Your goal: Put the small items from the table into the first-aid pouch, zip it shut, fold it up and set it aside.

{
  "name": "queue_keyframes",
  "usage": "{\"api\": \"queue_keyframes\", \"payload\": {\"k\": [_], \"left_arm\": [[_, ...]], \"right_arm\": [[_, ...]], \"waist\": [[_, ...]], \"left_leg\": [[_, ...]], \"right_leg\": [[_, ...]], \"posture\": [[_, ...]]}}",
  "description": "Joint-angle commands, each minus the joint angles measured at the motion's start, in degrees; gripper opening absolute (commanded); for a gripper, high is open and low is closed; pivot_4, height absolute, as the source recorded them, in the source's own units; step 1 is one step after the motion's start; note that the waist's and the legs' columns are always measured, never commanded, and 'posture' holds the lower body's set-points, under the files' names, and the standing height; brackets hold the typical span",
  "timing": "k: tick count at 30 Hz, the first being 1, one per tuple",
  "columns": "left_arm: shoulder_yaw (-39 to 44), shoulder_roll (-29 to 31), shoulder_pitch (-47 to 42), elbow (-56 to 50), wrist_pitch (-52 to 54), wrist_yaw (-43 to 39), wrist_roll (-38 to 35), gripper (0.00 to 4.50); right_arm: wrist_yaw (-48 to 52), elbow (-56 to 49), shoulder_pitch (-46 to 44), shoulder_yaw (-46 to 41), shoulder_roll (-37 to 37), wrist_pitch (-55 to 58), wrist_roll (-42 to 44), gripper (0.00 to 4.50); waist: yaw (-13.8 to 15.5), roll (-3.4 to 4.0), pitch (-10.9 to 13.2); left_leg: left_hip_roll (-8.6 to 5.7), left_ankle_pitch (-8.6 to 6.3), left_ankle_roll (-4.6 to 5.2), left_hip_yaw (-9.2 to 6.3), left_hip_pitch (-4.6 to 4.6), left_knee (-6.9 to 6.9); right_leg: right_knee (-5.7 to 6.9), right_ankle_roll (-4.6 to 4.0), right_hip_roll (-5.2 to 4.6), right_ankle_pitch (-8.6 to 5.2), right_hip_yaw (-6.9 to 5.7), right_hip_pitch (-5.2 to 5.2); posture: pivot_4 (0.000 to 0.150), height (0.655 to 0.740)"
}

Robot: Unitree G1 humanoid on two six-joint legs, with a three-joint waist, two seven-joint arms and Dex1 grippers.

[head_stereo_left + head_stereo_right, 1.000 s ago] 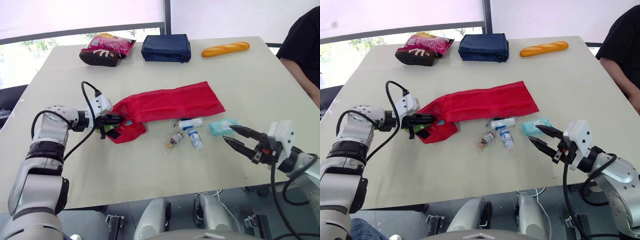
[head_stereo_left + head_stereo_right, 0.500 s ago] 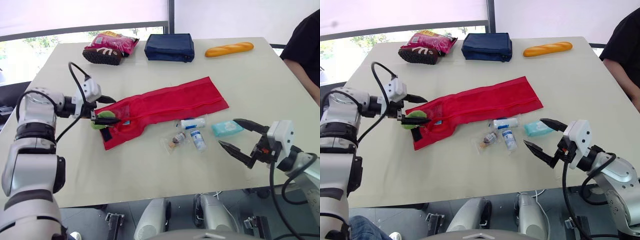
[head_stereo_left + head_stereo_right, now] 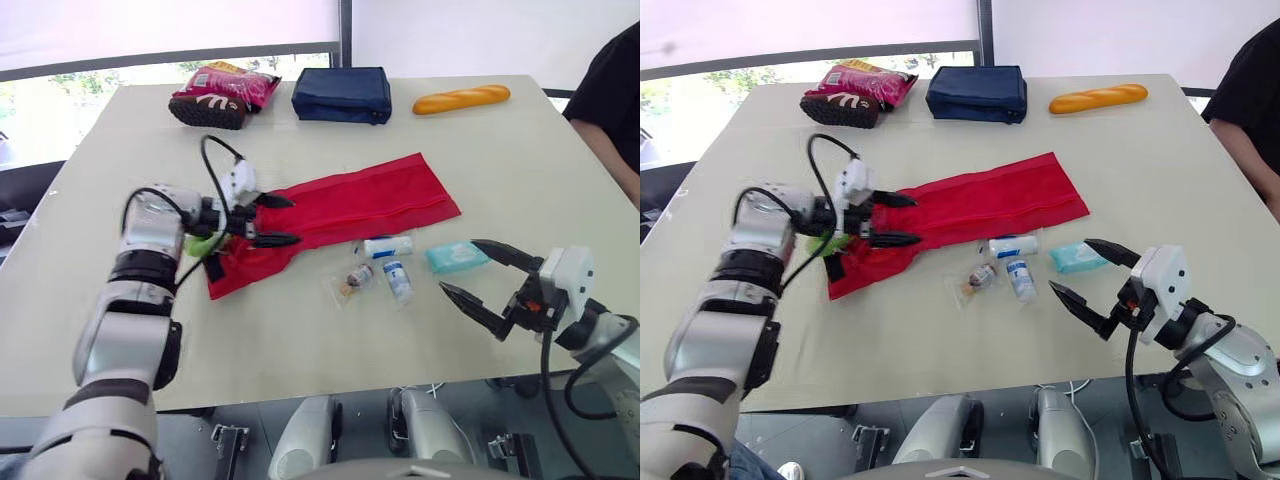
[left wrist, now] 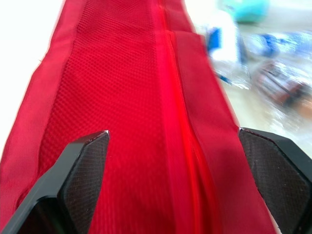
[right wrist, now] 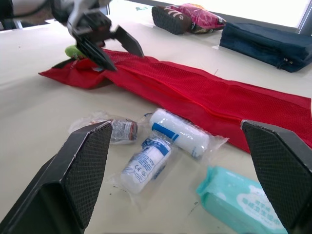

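Note:
The red mesh first-aid pouch (image 3: 370, 200) lies flat and stretched out across the middle of the table. My left gripper (image 3: 276, 220) hovers open over its left part, the fingers (image 4: 83, 165) straddling the zip line. A green object (image 3: 200, 245) sits at the pouch's left end. In front of the pouch lie a bandage roll (image 3: 388, 246), a vial (image 3: 395, 280), a bagged small bottle (image 3: 352, 280) and a teal tissue pack (image 3: 452, 257). My right gripper (image 3: 480, 272) is open and empty just right of these items, pointing at them.
Along the far edge are a pink snack bag (image 3: 225, 85) on a dark shoe (image 3: 205, 112), a navy bag (image 3: 342, 95) and a bread loaf (image 3: 462, 98). A person in black (image 3: 610, 90) sits at the right. The table's front (image 3: 300, 350) is bare.
My left gripper let go of the pouch's folded left end after pulling it out flat, then swung right over the pouch. My right gripper opened wider.

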Motion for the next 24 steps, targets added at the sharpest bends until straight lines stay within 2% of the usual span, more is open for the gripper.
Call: {"api": "queue_keyframes", "payload": {"k": [1, 7, 10, 18, 19, 24], "left_arm": [[0.9, -1.5, 0.1, -2.8, -0.8, 5.3, 1.6, 4.48], [0.6, -3.6, -2.3, 2.3, -4.3, 12.7, 5.9, 4.48], [1.0, -4.0, -3.3, 4.0, -5.3, 13.6, 6.4, 3.62], [1.5, -3.9, -3.2, 3.4, -6.2, 10.3, 4.9, 0.31], [1.7, -3.9, -3.0, 2.8, -5.9, 9.7, 4.5, 0.13], [2.1, -3.8, -2.8, 1.9, -5.4, 8.8, 4.1, 0.13]], "right_arm": [[-0.9, -4.0, -0.2, -2.7, -0.3, -0.5, 2.9, 4.5], [-2.2, -6.6, 0.6, -2.7, -1.1, 0.3, 4.1, 4.5], [-2.6, -6.6, 0.5, -2.6, -1.2, 0.3, 4.0, 4.5], [-3.8, -7.0, -0.8, -2.5, -1.6, 0.9, 4.6, 4.5], [-4.0, -7.1, -1.0, -2.5, -1.7, 1.1, 4.8, 4.5], [-4.3, -7.0, -1.8, -2.5, -2.2, 1.5, 5.6, 4.5]], "waist": [[0.0, 0.0, 0.0], [0.0, -0.02, 0.0], [0.0, -0.03, 0.0], [0.0, -0.03, 0.0], [0.0, -0.03, 0.0], [0.0, -0.03, 0.0]], "left_leg": [[-0.01, 0.0, 0.0, 0.01, -0.01, 0.02], [-0.01, 0.0, 0.0, 0.0, 0.01, 0.01], [-0.04, 0.0, 0.01, 0.01, 0.01, 0.01], [-0.05, 0.0, 0.01, 0.01, 0.01, 0.02], [-0.05, 0.0, 0.0, 0.01, 0.01, 0.02], [-0.05, 0.0, 0.0, 0.01, 0.01, 0.02]], "right_leg": [[0.0, 0.0, 0.01, 0.0, 0.0, 0.0], [0.01, 0.0, 0.05, 0.0, -0.01, 0.01], [0.01, 0.0, 0.04, 0.0, -0.02, 0.01], [0.01, 0.0, 0.04, 0.0, -0.03, 0.01], [0.01, 0.0, 0.05, 0.0, -0.03, 0.01], [0.01, 0.0, 0.04, 0.0, -0.02, 0.01]], "posture": [[0.15, 0.7397], [0.15, 0.7397], [0.15, 0.7397], [0.15, 0.7397], [0.15, 0.7397], [0.15, 0.7397]]}}
